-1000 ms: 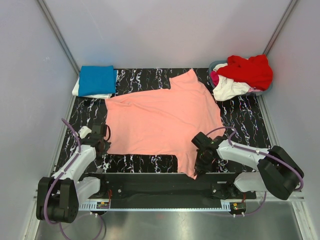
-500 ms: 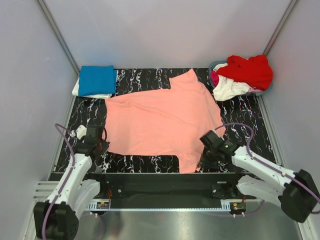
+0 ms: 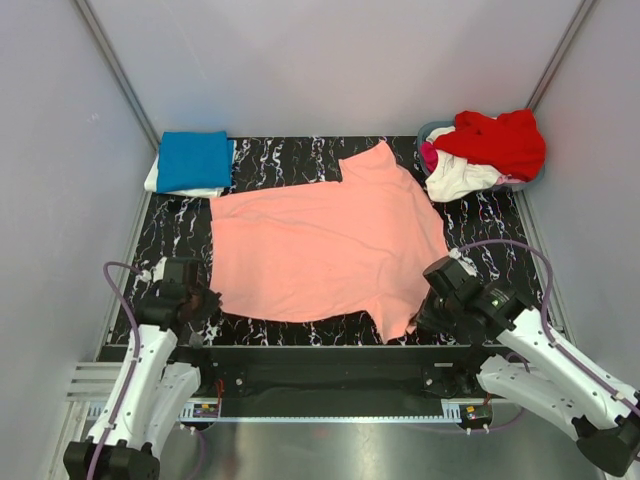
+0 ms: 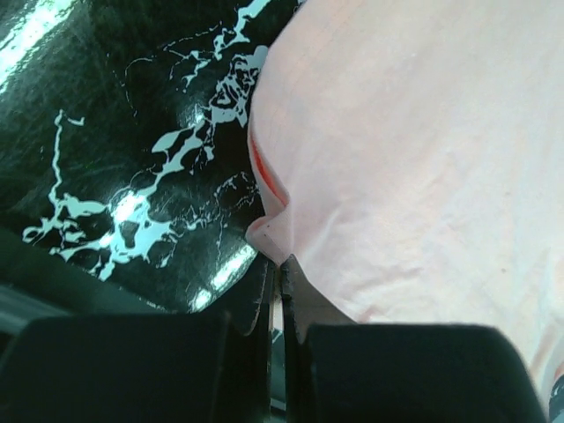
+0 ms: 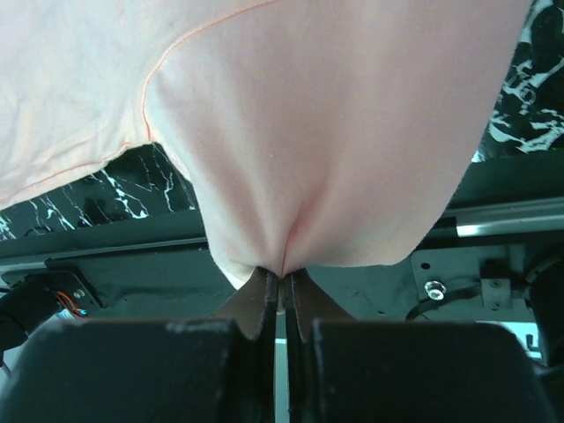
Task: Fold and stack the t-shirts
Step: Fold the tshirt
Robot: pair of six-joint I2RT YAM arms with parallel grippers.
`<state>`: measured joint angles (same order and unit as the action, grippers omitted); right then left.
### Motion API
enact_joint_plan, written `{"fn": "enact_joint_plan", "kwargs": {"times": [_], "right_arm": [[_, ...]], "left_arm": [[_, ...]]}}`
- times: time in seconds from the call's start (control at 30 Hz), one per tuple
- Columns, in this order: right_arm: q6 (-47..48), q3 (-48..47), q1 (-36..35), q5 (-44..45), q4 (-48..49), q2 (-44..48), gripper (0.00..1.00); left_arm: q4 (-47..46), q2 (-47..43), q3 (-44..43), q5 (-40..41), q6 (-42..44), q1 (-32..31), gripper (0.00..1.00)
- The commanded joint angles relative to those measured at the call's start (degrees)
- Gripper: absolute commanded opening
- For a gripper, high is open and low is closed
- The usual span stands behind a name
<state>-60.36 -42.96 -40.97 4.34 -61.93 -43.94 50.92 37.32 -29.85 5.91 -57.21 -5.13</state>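
At the near edge, the right gripper pinched a sleeve of the salmon-pink t-shirt, which lay spread flat. The left gripper nipped its corner, apparently by a thin edge only. A slip there would have skewed the fold, short of the folded blue t-shirt beyond.

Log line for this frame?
left gripper: shut on pink shirt, corner | right gripper: shut on pink shirt, sleeve | blue shirt: folded, far-left corner

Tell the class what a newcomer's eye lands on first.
A salmon-pink t-shirt lies spread across the black marbled table, the left claw and right claw each pinching its near edge. A folded bright blue shirt sits far left; a red and white heap fills a basket far right.
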Motion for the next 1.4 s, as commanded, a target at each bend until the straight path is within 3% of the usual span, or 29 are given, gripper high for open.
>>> {"fn": "enact_joint_plan", "kwargs": {"times": [0.0,0.33,0.5,0.8,1.1,1.37], "right_arm": [[-0.81,-2.57,0.19,2.34,-4.51,1.23,0.00],[1.47,1.38,0.19,-5.99,-3.90,3.16,0.00],[3.22,-1.59,0.28,-4.61,-1.70,0.54,0.00],[13.59,-18.20,1.85,-0.21,-0.13,-17.73,0.00],[28.35,-29.71,11.08,-1.18,4.63,-34.88,0.00],[35.92,-40.18,13.20,0.32,3.84,-46.74,0.00]], "left_arm": [[6.29,-1.19,-5.57,-1.52,1.48,-0.06,0.00],[17.54,-5.24,-12.78,0.85,5.35,-0.06,0.06],[16.94,-2.62,-14.89,2.88,7.72,-0.06,0.09],[9.29,6.62,-15.42,-2.31,12.21,1.43,0.08],[7.27,14.79,-19.81,-0.46,15.63,2.22,0.13],[3.58,23.31,-19.72,-1.25,17.57,4.95,0.14]]}}
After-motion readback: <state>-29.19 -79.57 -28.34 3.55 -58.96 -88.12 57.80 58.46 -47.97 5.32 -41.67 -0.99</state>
